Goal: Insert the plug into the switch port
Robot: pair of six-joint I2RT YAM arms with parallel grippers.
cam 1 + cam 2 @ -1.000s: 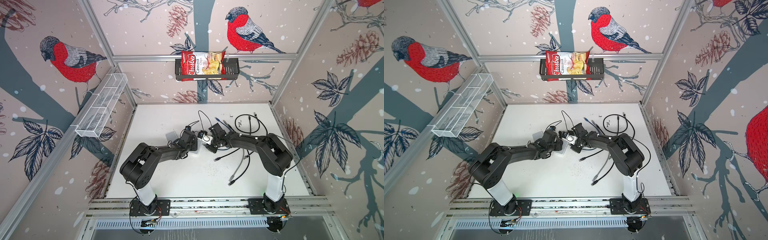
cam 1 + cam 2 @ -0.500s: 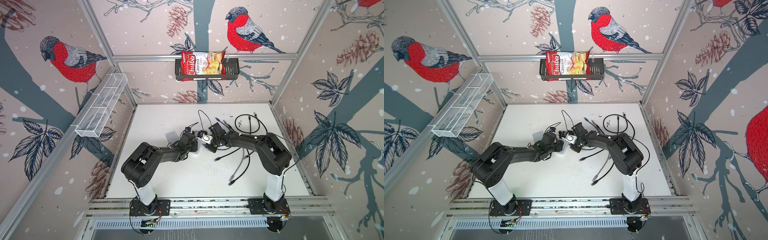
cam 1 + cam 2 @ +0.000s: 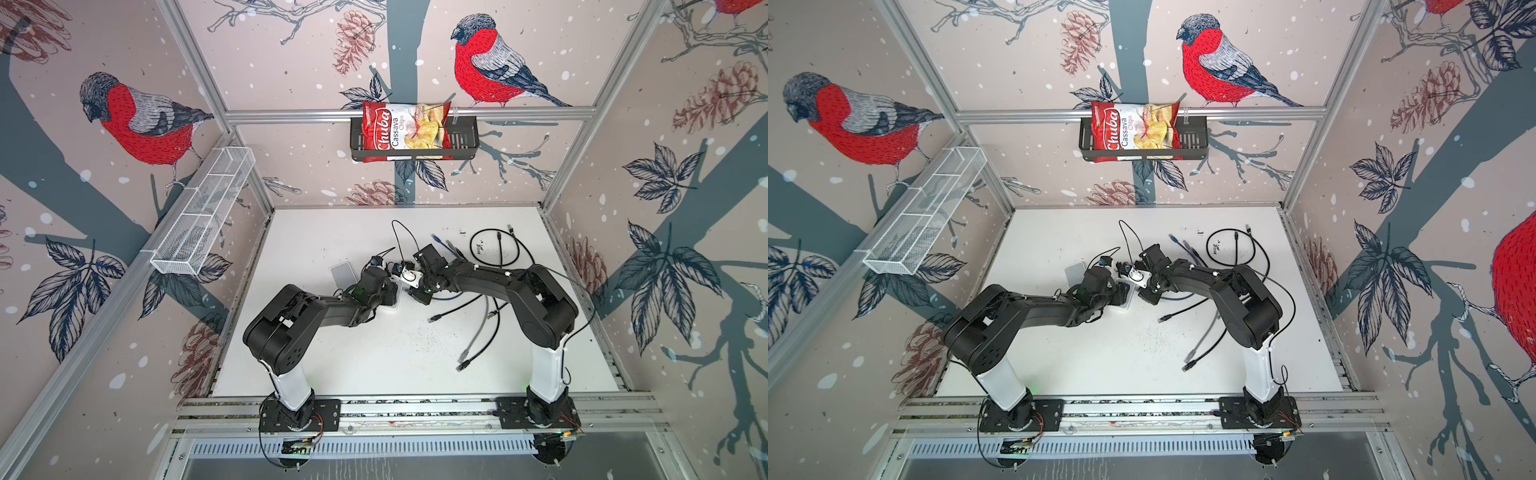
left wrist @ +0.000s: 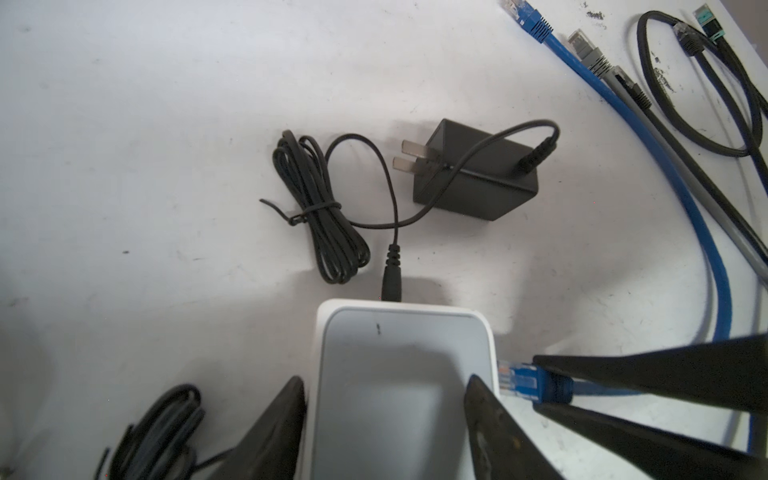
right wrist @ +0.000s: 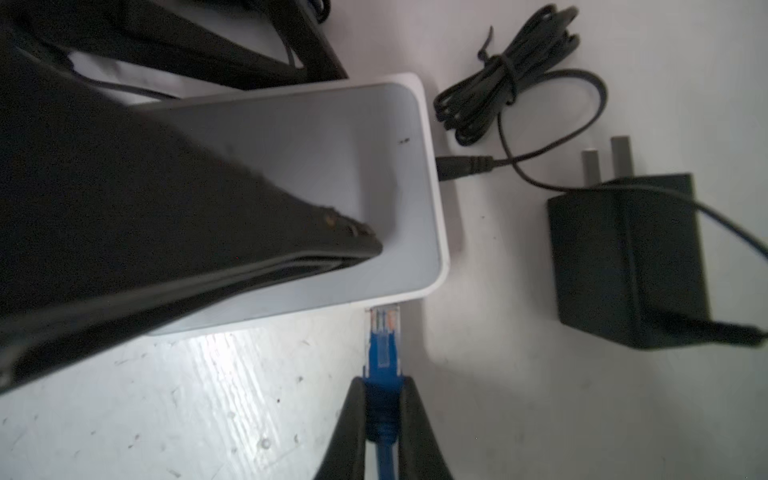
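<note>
The white switch [image 4: 399,374] lies on the table, and my left gripper [image 4: 384,379] is part open at it with one finger beside a long side and the other over its top. My right gripper [image 5: 383,386] is shut on the blue boot of the plug [image 5: 382,345]. The plug's clear tip meets the switch's [image 5: 332,166] side wall near a corner; the port itself is hidden. In both top views the two grippers meet at mid-table, left gripper [image 3: 390,291] and right gripper [image 3: 409,293], with a strip of the switch [image 3: 397,300] showing.
A black power adapter [image 4: 473,174] lies beyond the switch, its barrel connector [image 4: 392,282] in the switch's end and its tied cord [image 4: 320,212] beside it. Loose blue, grey and black cables [image 3: 478,332] sprawl on the right. A second pale box [image 3: 341,274] lies to the left.
The left arm's elbow has shifted very slightly to the right. Both grippers and the plug's place at the switch look the same.
</note>
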